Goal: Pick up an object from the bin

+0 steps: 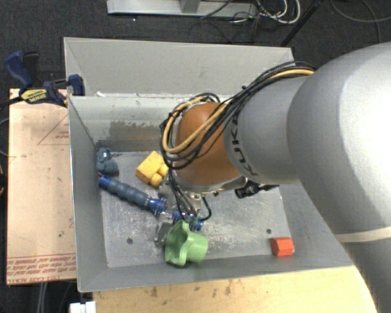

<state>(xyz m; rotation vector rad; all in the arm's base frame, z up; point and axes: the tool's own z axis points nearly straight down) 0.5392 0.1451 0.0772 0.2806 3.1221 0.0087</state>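
- Camera view: the arm (326, 142) reaches in from 3 o'clock, and its orange wrist cover (205, 149) hangs over the middle of the grey bin (85, 175).
- The jaws sit low at the bin's 6 o'clock side, right at the top of a green lumpy thing (186, 248); it cannot be told whether they are spread or pinching it.
- A blue rod-like tool (127, 193) lies at the green thing's 10 o'clock, its near end beside the jaws.
- A yellow block (151, 168) lies at 11 o'clock and an orange cube (283, 247) well apart at 3 o'clock.
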